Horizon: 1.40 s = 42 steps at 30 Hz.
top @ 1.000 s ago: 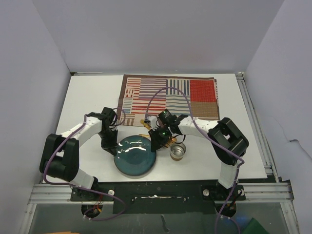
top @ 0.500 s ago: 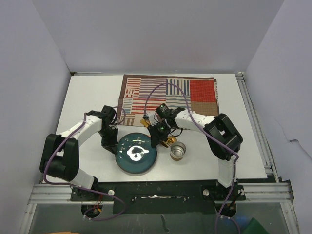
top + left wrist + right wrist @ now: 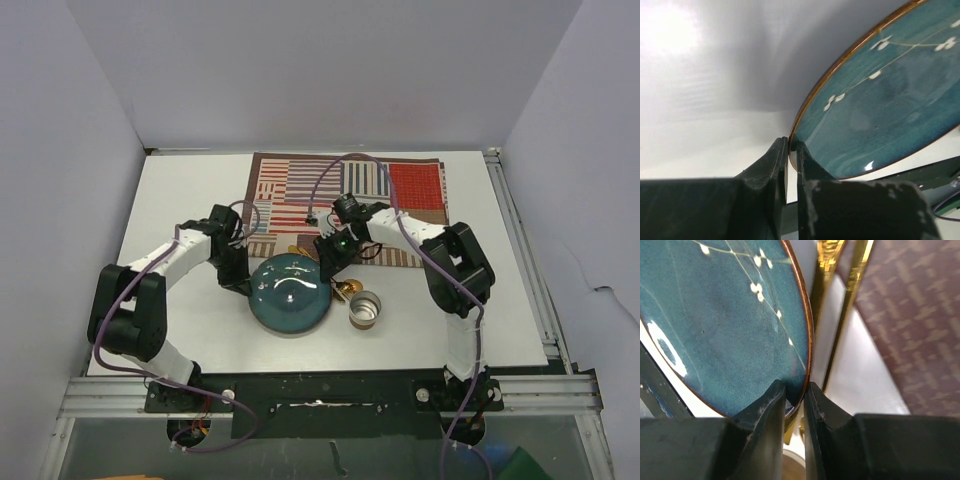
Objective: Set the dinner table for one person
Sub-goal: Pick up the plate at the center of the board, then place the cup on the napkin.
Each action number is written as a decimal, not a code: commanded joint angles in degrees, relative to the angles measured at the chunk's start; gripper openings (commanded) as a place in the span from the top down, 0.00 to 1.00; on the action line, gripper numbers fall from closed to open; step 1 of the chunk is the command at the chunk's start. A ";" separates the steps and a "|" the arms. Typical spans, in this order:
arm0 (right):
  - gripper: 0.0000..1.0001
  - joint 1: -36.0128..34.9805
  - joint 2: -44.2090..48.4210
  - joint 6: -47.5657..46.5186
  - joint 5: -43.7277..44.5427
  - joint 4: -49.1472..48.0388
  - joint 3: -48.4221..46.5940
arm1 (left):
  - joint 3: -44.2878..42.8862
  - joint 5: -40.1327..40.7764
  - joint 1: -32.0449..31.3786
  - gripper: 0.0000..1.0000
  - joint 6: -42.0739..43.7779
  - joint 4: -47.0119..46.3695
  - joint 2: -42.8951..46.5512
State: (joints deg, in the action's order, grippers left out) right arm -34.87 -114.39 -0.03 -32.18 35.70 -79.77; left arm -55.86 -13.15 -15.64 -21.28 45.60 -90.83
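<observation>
Table (image 3: 175, 200), seemingly beneath left end effector (image 3: 790, 146)

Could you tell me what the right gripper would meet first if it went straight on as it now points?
The blue plate: its rim sits clamped in the right gripper, so going on would only push further onto it. The gold cutlery lies just beside that line, though depth is unclear.

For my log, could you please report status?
Left hand, right hand shut on plate rim. Plate over dinner table, at placemat edge. Gold cutlery, cup close on right.
</observation>
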 commanded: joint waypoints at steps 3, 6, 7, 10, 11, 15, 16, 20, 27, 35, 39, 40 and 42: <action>1.00 0.90 -2.64 -3.11 -3.48 -4.37 -3.25 | -6.18 -10.32 0.97 1.00 -5.42 -17.37 -0.51; 1.00 1.68 -3.67 -2.66 -3.70 -4.51 -4.34 | -6.30 -12.55 1.76 1.00 -7.60 -21.22 -0.81; 1.00 1.90 -4.12 -2.68 -3.85 -4.43 -4.98 | -6.66 -12.98 2.01 1.00 -8.02 -22.01 -1.04; 1.00 2.72 -5.59 -2.52 -4.29 -3.87 -6.97 | -7.74 -13.48 2.83 1.00 -8.89 -23.85 -1.71; 1.00 3.06 -5.98 -2.56 -4.80 -3.60 -7.77 | -8.30 -14.94 3.07 1.00 -8.99 -24.07 -1.90; 1.00 4.32 -7.76 -2.80 -4.90 -2.14 -10.66 | -10.00 -17.98 4.41 1.00 -10.33 -26.02 -2.12; 1.00 4.63 -8.20 -2.73 -5.04 -2.12 -11.01 | -10.59 -18.61 4.74 1.00 -10.67 -26.42 -2.27; 1.00 5.96 -8.23 -2.29 -5.79 -3.25 -10.66 | -13.05 -20.92 5.98 1.00 -11.58 -27.59 -3.45; 1.00 8.10 -8.12 -1.48 -6.60 -4.75 -9.68 | -15.65 -24.94 7.55 1.00 -15.20 -32.44 -6.69; 1.00 9.97 -6.31 -0.40 -7.59 -6.34 -8.52 | -22.93 -27.05 7.64 1.00 -18.26 -36.21 -15.45; 1.00 10.65 -4.85 0.50 -8.02 -8.29 -7.25 | -28.47 -28.01 7.59 1.00 -19.19 -37.59 -22.06; 1.00 10.81 -4.58 0.62 -7.94 -8.65 -7.12 | -29.92 -28.23 7.55 1.00 -19.28 -37.98 -23.62; 1.00 11.27 -4.40 0.64 -7.58 -8.48 -7.86 | -32.62 -29.37 7.57 1.00 -20.18 -39.63 -26.86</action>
State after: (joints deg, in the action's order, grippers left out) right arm -23.05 -122.19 3.07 -39.48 34.33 -87.13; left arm -81.69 -34.89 -6.87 -38.28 14.61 -113.73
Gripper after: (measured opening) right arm 0.174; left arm 0.014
